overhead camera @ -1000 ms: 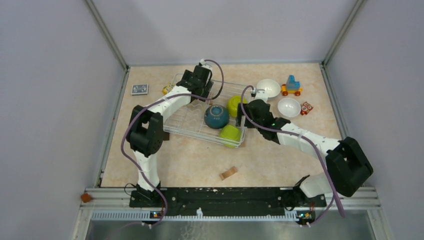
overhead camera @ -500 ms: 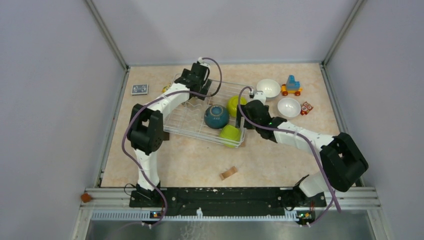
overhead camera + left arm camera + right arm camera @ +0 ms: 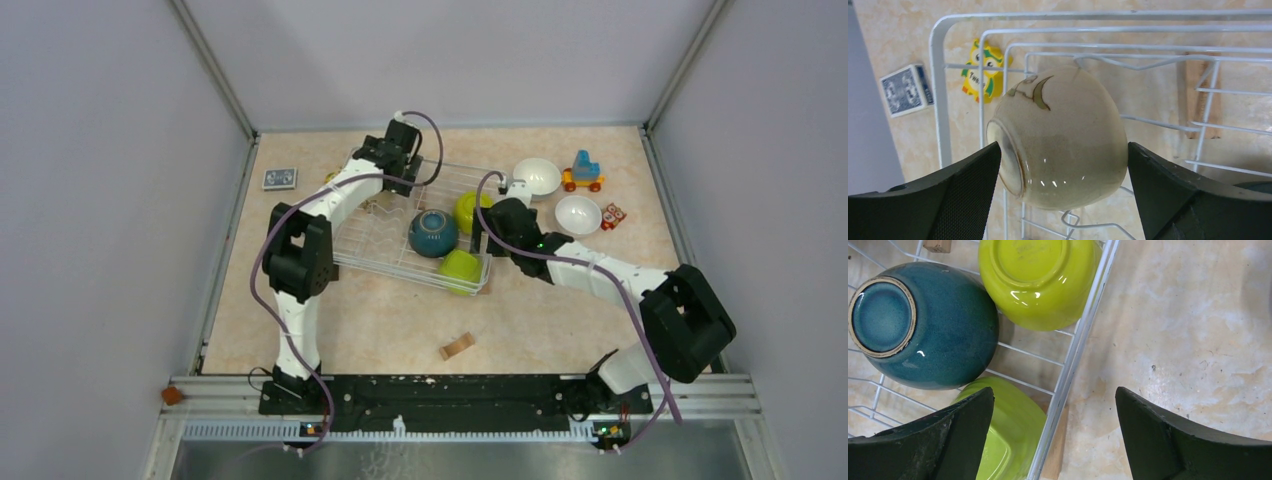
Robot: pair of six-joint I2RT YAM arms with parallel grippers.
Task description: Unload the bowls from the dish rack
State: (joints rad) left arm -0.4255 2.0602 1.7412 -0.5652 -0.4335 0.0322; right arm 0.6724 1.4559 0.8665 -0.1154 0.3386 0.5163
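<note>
In the left wrist view a beige bowl [image 3: 1063, 115] lies on its side in the far left corner of the white wire dish rack [image 3: 939, 100]. My left gripper [image 3: 1062, 150] is open and straddles it, one fingertip by its foot and the other by its rim. From above, the dish rack [image 3: 365, 245] also holds a dark teal bowl [image 3: 433, 232] and two lime green bowls [image 3: 470, 210] [image 3: 460, 268]. My right gripper [image 3: 1055, 395] hangs open over the rack's right rim, empty, with one finger above the near lime bowl [image 3: 1008, 435]. Two white bowls [image 3: 537, 176] [image 3: 578, 213] sit on the table to the right.
A blue card deck [image 3: 279, 178] and a yellow owl toy [image 3: 982, 70] lie left of the rack. A toy train [image 3: 582, 172] and a small red block [image 3: 612, 216] sit by the white bowls. A wooden piece [image 3: 457, 346] lies near the front.
My left gripper has moved a little toward the rack's far left corner. My right gripper has stayed over the rack's right edge. Both grippers stay open.
</note>
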